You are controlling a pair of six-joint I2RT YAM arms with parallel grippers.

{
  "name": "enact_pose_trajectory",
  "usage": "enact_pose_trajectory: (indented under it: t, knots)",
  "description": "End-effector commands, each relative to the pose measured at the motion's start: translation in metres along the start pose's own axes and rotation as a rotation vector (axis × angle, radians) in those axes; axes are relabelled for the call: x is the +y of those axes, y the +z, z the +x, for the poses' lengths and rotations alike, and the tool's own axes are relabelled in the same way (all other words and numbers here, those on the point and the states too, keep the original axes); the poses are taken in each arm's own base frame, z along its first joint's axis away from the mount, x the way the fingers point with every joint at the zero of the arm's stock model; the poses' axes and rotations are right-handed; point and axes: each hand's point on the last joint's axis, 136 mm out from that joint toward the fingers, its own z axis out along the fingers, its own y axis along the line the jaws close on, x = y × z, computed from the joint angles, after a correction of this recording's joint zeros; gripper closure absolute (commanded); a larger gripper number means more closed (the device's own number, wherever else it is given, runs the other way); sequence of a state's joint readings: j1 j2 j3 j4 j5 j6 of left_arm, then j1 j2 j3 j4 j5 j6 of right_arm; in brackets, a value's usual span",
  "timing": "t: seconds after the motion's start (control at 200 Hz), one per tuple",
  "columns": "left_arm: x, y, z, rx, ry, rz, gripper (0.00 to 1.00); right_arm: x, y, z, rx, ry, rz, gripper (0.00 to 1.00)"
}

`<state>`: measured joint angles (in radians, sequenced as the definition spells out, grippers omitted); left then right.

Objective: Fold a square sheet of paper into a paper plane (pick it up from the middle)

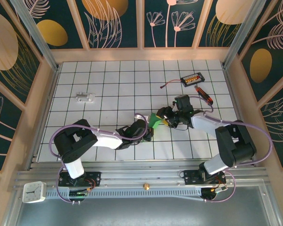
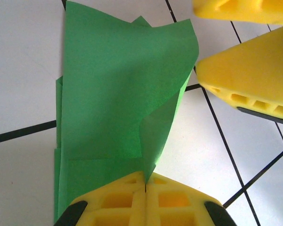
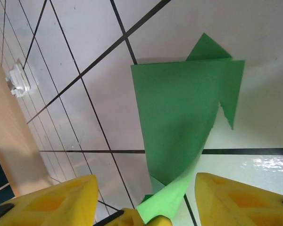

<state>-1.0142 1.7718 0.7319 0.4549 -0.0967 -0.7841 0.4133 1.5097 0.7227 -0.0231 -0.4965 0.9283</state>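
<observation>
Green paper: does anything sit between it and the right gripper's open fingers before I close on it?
Nothing visible does. A raised fold of the green paper stands between the open fingers of the right gripper. The left gripper is shut on the sheet's edge close beside them, so watch for contact there.

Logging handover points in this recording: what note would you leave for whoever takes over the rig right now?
Left pincer: shut, pinching an edge of the green sheet.
Right pincer: open, fingers on either side of the sheet, not gripping.
Sheet: mid-table, curled, partly lifted off the tiles.
Done: some folds and creases are in.
Left: remaining folds; no dart shape yet.
</observation>
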Motion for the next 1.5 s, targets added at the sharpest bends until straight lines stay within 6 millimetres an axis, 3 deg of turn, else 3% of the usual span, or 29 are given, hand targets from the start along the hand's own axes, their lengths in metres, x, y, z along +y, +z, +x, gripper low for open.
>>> enact_pose_trajectory:
  t: [0.0, 0.26, 0.415, 0.555, 0.716, 0.856, 0.976, 1.171, 1.276, 1.396, 1.496]
  knots:
    - [-0.002, 0.002, -0.006, -0.020, 0.064, -0.038, 1.00, 0.007, 0.005, 0.000, 0.022, 0.042, -0.025, 0.45]
    - [-0.010, 0.004, -0.005, -0.006, 0.041, -0.009, 1.00, 0.000, 0.004, -0.003, 0.016, 0.037, -0.025, 0.45]
    - [-0.024, 0.000, -0.008, 0.001, -0.043, 0.050, 1.00, 0.018, -0.019, -0.021, -0.058, -0.090, -0.041, 0.42]
    - [-0.026, -0.002, -0.015, -0.030, -0.063, 0.051, 1.00, 0.006, -0.038, -0.024, -0.143, -0.183, 0.036, 0.41]
    - [-0.018, 0.001, -0.017, -0.041, -0.004, 0.003, 1.00, 0.002, -0.027, -0.008, -0.079, -0.179, 0.050, 0.41]
    - [-0.012, 0.001, -0.017, -0.053, 0.024, -0.026, 1.00, 0.005, -0.018, -0.008, -0.051, -0.130, 0.021, 0.41]
    - [-0.019, -0.004, -0.016, -0.053, -0.056, 0.025, 1.00, 0.004, -0.020, -0.014, -0.063, -0.127, 0.021, 0.42]
    - [-0.037, -0.016, -0.024, -0.072, -0.226, 0.172, 1.00, 0.021, -0.046, -0.028, -0.144, -0.238, -0.028, 0.41]
    - [-0.043, -0.027, -0.035, -0.096, -0.330, 0.252, 1.00, 0.015, -0.052, -0.027, -0.158, -0.293, 0.011, 0.42]
    - [-0.044, -0.024, -0.036, -0.089, -0.373, 0.269, 1.00, -0.001, -0.055, -0.018, -0.170, -0.295, 0.030, 0.44]
    - [-0.034, -0.012, -0.025, -0.070, -0.389, 0.234, 1.00, -0.015, -0.052, -0.007, -0.160, -0.272, 0.029, 0.48]
